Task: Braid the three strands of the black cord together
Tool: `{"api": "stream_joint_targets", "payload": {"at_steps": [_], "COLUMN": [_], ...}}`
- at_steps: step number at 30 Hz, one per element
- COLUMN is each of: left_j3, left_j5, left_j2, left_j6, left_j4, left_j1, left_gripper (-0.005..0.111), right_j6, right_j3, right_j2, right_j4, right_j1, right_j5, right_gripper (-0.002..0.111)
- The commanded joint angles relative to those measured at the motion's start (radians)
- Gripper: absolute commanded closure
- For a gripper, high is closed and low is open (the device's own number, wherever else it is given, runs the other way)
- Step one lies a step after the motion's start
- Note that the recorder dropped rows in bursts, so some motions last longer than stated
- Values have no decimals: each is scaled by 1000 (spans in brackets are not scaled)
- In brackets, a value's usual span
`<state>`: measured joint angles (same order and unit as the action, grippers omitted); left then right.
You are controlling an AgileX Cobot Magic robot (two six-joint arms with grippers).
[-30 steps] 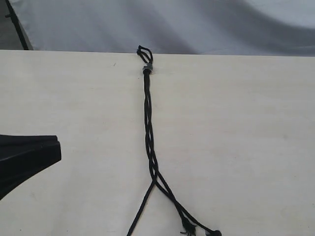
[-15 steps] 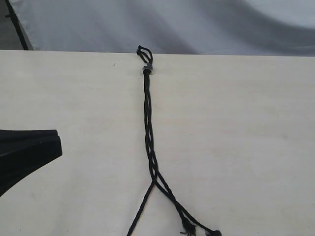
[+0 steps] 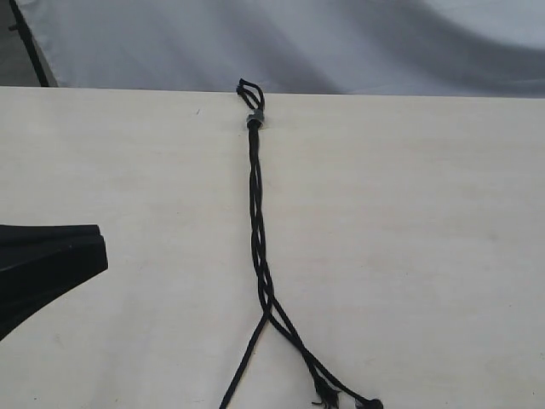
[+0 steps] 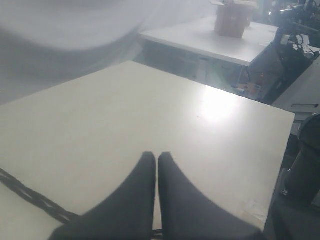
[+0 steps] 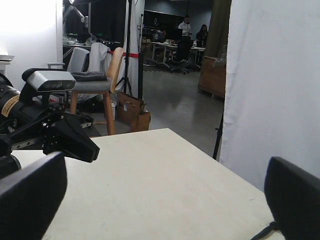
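Resting half braided on the pale wooden table (image 3: pixel 426 256): a thin black three-strand cord (image 3: pixel 258 221), with neither gripper on it.
From its small grey band (image 3: pixel 254 120) at the far edge, the cord runs down the middle. It is plaited to where the three strands (image 3: pixel 294 341) part, one going left and two lying close together going right. The left gripper (image 4: pixel 156 156) hovers well to its left, fingers pressed together and empty. The right gripper (image 5: pixel 165 165) stands wide apart, holding nothing. The likely risk is that a pinch on the paired strands takes both and crosses them wrongly, or that a tug loosens the plait.
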<state>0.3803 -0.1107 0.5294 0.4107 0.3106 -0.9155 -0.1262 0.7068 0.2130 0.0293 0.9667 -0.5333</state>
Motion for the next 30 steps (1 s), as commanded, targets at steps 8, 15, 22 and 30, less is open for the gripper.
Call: {"api": "stream_joint_targets", "payload": {"at_steps": [8,15,22,30], "left_j3": [0,-43,-270,-344], "left_j5": [9,126,347,341], "left_j2": [-12,-124,-308,-378], "left_j6": [-1,-88,-81,62], "left_j4": [4,52,47,47], "left_j1": [3,212,624,825], "left_gripper": [104,104,104,104], "right_j6": [7,7,7,7], "right_j3": [1,1,1,1], "right_j2": [-9,-9,-9,-9], "right_j4": [-1,-1,-1,-1], "right_j1": [2,2,2,2], "right_j5": [2,4,4,4], "right_gripper": [8,8,8,8]}}
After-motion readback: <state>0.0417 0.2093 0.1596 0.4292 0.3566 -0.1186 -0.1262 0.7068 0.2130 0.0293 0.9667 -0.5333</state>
